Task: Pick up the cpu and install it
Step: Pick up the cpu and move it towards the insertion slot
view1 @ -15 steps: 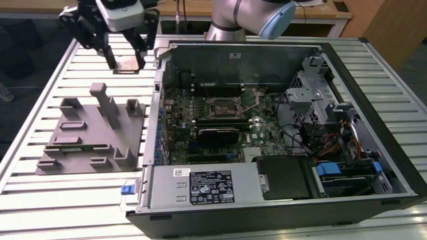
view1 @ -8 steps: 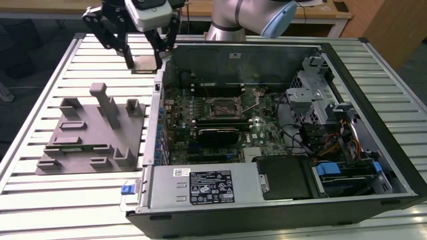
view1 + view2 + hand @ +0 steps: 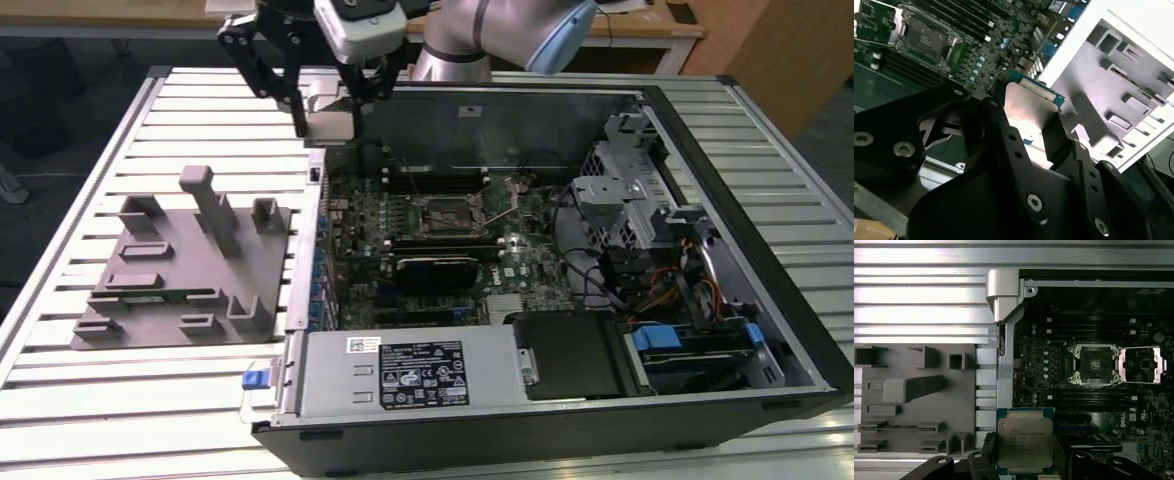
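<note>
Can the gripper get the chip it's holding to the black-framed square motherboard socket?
Probably yes. The gripper holds the silver-topped square cpu by the open case's edge. The black-framed socket lies bare, its metal latch plate swung aside, with nothing standing over it.

Faint print on the cpu [image 3: 1024, 444] and the power supply label [image 3: 423, 375] cannot be read.

fixture [image 3: 180, 270] on table [image 3: 120, 420] beside case [image 3: 561, 440] | motherboard [image 3: 531, 228] in case | cpu [image 3: 1024, 437] in claw [image 3: 1025, 452]

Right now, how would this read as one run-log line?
gripper: shut on cpu | cpu: in the air over case edge | socket: open, empty | install: not yet done
</note>
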`<state>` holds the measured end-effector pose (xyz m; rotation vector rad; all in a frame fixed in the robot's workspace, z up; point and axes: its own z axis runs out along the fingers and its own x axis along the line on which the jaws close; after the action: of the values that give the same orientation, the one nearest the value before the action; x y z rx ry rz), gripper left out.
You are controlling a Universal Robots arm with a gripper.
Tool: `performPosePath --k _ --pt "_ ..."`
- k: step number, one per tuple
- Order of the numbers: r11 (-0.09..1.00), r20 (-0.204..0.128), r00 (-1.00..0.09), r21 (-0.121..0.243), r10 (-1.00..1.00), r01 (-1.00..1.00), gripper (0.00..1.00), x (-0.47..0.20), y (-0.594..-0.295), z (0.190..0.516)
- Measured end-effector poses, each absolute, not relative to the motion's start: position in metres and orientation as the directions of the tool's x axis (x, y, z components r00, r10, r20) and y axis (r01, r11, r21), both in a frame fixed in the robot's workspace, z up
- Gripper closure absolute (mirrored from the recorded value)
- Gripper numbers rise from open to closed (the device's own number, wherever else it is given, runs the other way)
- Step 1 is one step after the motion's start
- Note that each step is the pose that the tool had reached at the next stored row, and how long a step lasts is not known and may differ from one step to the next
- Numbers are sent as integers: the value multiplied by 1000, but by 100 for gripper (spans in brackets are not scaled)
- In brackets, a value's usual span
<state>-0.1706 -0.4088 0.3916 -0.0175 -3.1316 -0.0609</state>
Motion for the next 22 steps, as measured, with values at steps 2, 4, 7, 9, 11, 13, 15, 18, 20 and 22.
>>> performPosePath --k 2,4,7,9,11,13,15,18,20,22 --pt "999 10 -1000 39 11 11 46 -161 -409 392" --pt "999 10 -1000 39 11 11 46 -153 -409 392" --pt "999 11 -1000 39 11 11 46 -139 -409 392" --pt "999 12 -1000 39 11 11 46 -130 -409 392" --pt "999 12 -1000 39 11 11 46 -121 -409 392" --pt "999 12 -1000 39 11 11 46 -112 -409 392" --pt "999 13 -1000 39 11 11 46 -103 -409 392" --pt "999 13 -1000 39 11 11 46 -89 -409 391" --pt "999 14 -1000 39 11 11 46 -81 -409 391" --pt "999 14 -1000 39 11 11 46 -72 -409 391"
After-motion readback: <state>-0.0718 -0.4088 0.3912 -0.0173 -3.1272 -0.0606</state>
